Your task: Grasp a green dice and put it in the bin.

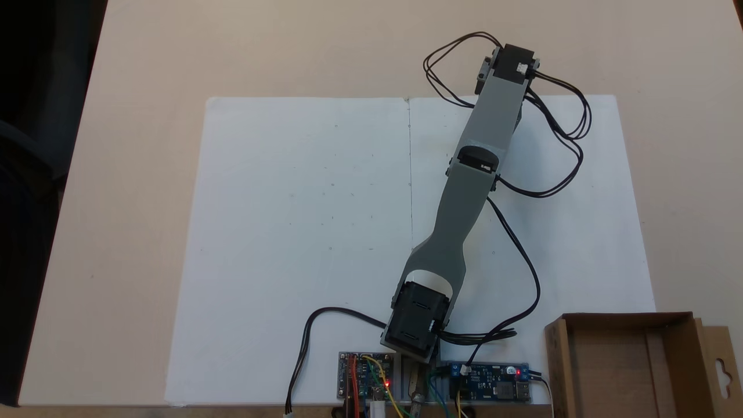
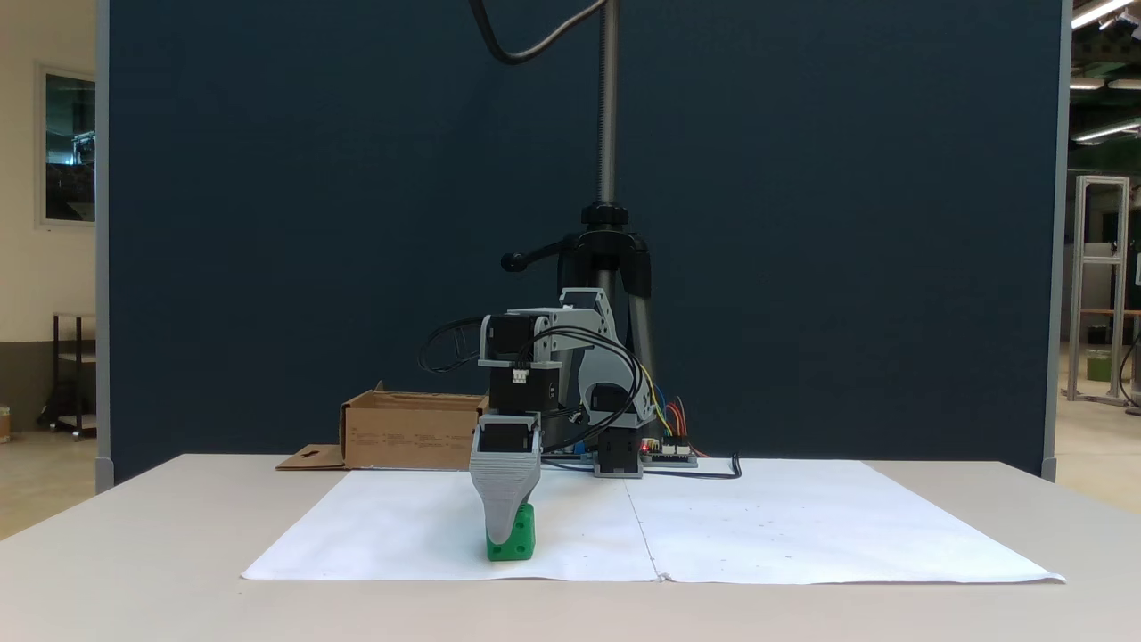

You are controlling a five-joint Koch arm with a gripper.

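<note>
We see the gripper [image 2: 504,535] down at the green dice [image 2: 515,544] w/ 1 grey fingertip overlapping the cube's front; its jaws line up 1 behind the other, so we can't tell how wide they stand or whether they've closed on it. The dice sits flat on the white paper [image 2: 802,526], near its front edge as the side-on fixed view shows it, a flat face turned toward that camera; as a cube it has no long axis. We judge this the grasp step: next calls for a firm close, lift, then swing to the bin [image 1: 633,371] by the arm's base.
</note>
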